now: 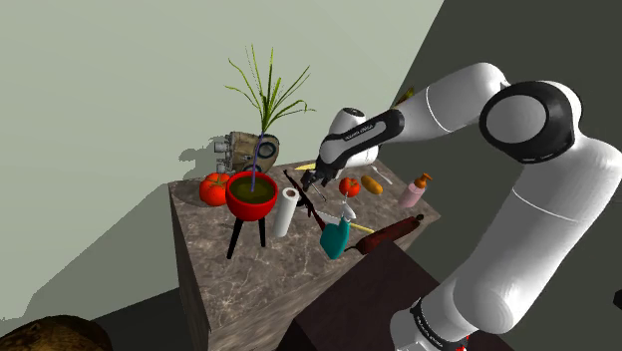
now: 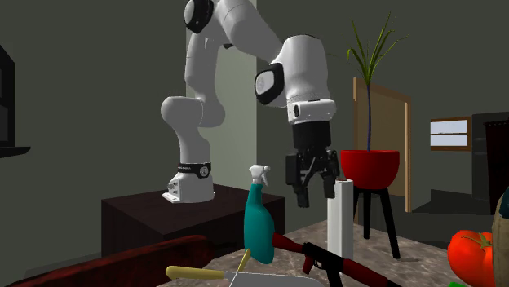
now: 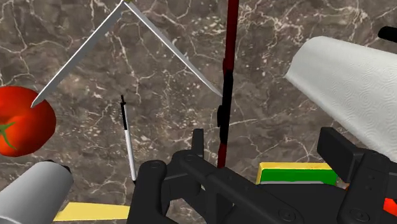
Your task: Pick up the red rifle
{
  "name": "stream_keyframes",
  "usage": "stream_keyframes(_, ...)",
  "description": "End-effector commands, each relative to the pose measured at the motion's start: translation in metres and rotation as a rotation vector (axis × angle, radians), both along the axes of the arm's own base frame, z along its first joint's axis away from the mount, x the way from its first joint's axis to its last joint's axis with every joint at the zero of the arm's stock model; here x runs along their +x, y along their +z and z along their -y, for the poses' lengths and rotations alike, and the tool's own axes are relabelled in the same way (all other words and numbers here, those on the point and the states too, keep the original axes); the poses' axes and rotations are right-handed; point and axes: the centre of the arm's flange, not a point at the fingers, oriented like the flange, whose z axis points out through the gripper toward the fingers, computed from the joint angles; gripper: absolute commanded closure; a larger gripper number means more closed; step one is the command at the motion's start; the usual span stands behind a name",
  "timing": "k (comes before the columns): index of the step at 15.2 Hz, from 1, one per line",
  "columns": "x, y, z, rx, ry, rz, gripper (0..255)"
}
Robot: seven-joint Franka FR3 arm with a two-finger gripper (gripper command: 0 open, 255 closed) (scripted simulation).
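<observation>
The rifle (image 3: 226, 76) is long and thin, red with black parts, and lies flat on the marble tabletop (image 3: 267, 44). In the wrist view it runs between my fingers, nearer one finger (image 3: 198, 141) than the other. My gripper (image 3: 267, 149) is open and hangs above the rifle without touching it. In the second exterior view the gripper (image 2: 312, 178) hovers well above the rifle (image 2: 352, 270), which lies behind a teal spray bottle (image 2: 259, 224). In the shoulder view the gripper (image 1: 317, 180) is over the rifle (image 1: 307, 202) at mid table.
A paper towel roll (image 3: 350, 83) stands close beside the rifle. Silver tongs (image 3: 127, 38), a thin pen (image 3: 127, 137) and a tomato (image 3: 19, 121) lie on its other side. A red plant pot on legs (image 1: 251, 194), a dark rolling pin (image 1: 391, 234) and a pink bottle (image 1: 414, 189) share the table.
</observation>
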Motion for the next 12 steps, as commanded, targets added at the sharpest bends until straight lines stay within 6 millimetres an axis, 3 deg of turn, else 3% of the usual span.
stream_keyframes(1,0.013,-0.025,0.004,-0.003,-0.013,-0.003,0)
stream_keyframes(6,0.041,-0.081,0.017,-0.009,-0.044,-0.013,0)
stream_keyframes(12,0.041,-0.112,0.017,-0.009,-0.044,-0.013,0)
